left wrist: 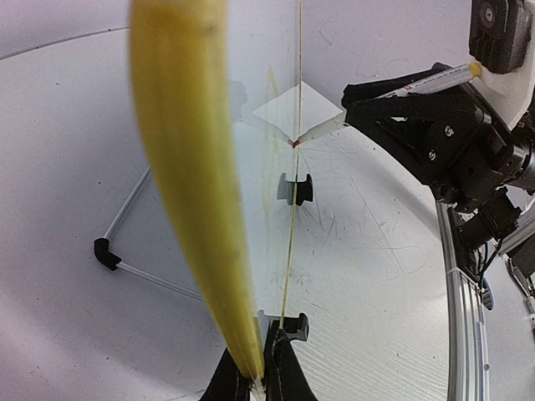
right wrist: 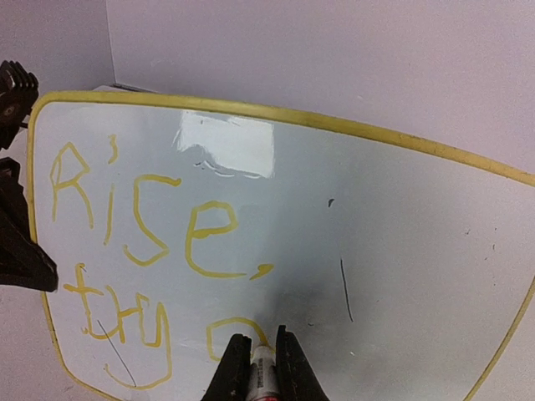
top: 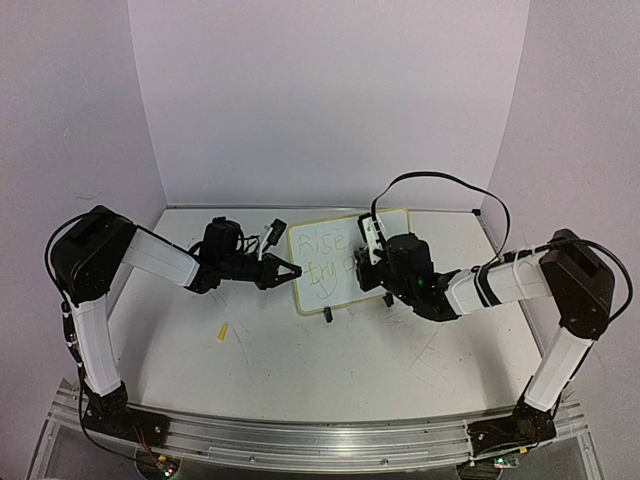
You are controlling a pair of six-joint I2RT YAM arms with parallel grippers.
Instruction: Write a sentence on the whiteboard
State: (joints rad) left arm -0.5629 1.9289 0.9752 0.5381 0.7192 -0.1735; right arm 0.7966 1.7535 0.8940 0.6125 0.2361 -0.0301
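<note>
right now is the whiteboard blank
No, yellow letters spelling "Rise," with a second line begun below them fill the left part of the whiteboard.

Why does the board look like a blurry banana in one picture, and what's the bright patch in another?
Left wrist view: the whiteboard sits edge-on near the lens, its yellow rim unfocused and bowed by distortion. Right wrist view: that patch is glare.
</note>
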